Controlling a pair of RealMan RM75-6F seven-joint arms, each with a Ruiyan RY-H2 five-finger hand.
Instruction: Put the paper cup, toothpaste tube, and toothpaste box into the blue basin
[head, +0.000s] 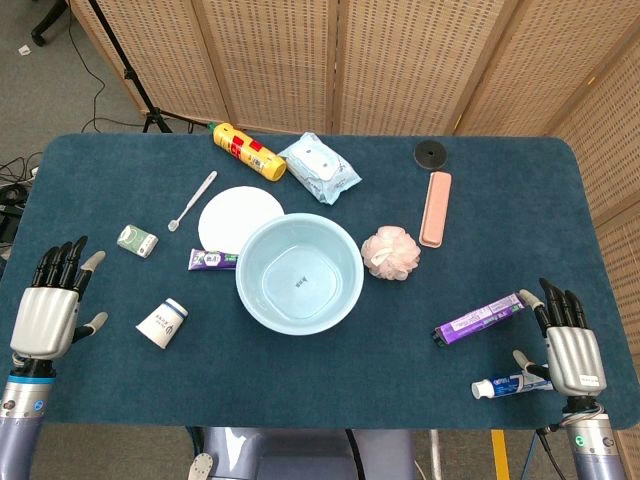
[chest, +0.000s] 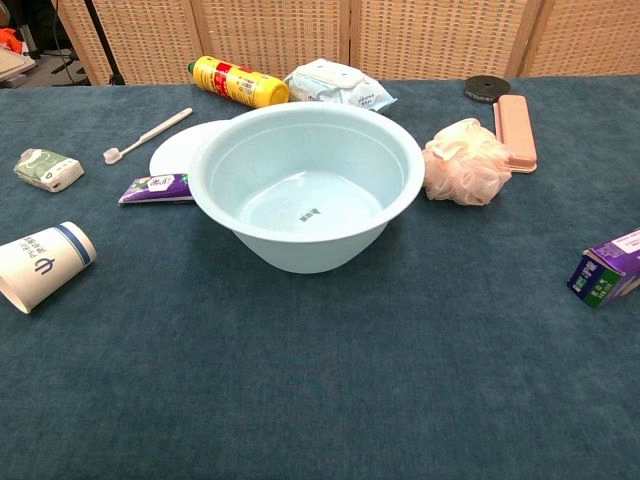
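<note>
Basin: light-blue basin (head: 300, 273) sits mid-table on the dark blue table (head: 330, 380), upright, nothing inside but a small mark on its floor.
Paper cup: white paper cup (head: 163, 322) w/ blue band lies on its side, left of the basin & apart from it, nearer the front edge.
Toothpaste tube: purple toothpaste tube (head: 213, 260) lies flat at the basin's left rim, partly tucked under it in chest view, just beside a white round plate (head: 240, 213).
Toothpaste box: purple toothpaste box (head: 480, 317) lies flat on the right side, well apart from the basin.
Left hand: left hand (head: 52, 300) at front-left corner, fingers straight & spread, holding nothing.
Right hand: right hand (head: 568, 340) at front-right, fingers straight forward, holding nothing; a small blue-white tube (head: 510, 384) lies just beside its thumb, can't tell if touching.
Back of table: yellow bottle (head: 249, 151), wipes pack (head: 319, 167), toothbrush (head: 192, 200), pink case (head: 436, 208), pink bath pouf (head: 391, 252), black disc (head: 430, 153), small green pack (head: 137, 240).
</note>
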